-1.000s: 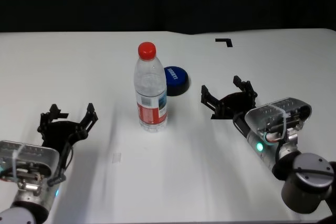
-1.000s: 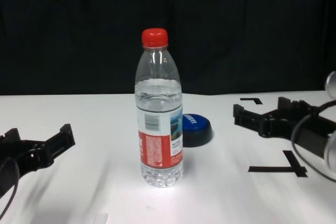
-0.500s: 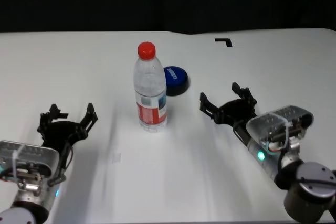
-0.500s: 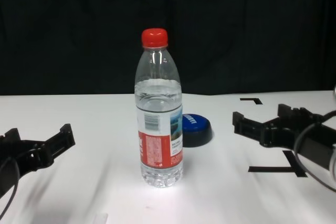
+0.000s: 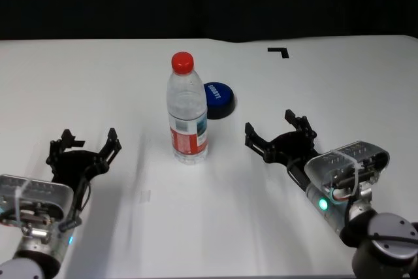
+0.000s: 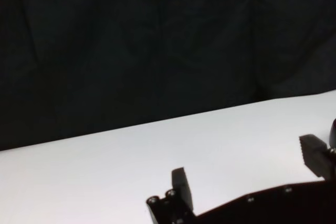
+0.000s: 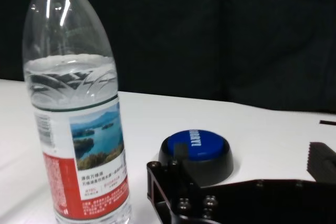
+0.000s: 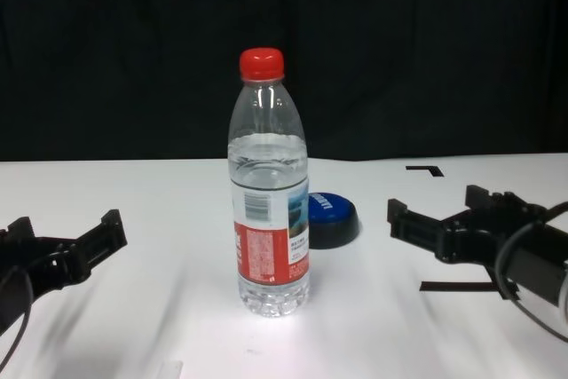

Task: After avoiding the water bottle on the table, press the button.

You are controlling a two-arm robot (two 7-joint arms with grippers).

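Button sits ahead and slightly left of the right gripper, untouched, the bottle upright farther to that gripper's left; the gripper, wide open and empty, has drifted nearer and leftward, while the left gripper idles open.

Not much readable here. Tiny white lettering on the blue button just past the right gripper, too small to make out. Barcode and fine white print on the water bottle label beside it, illegible.
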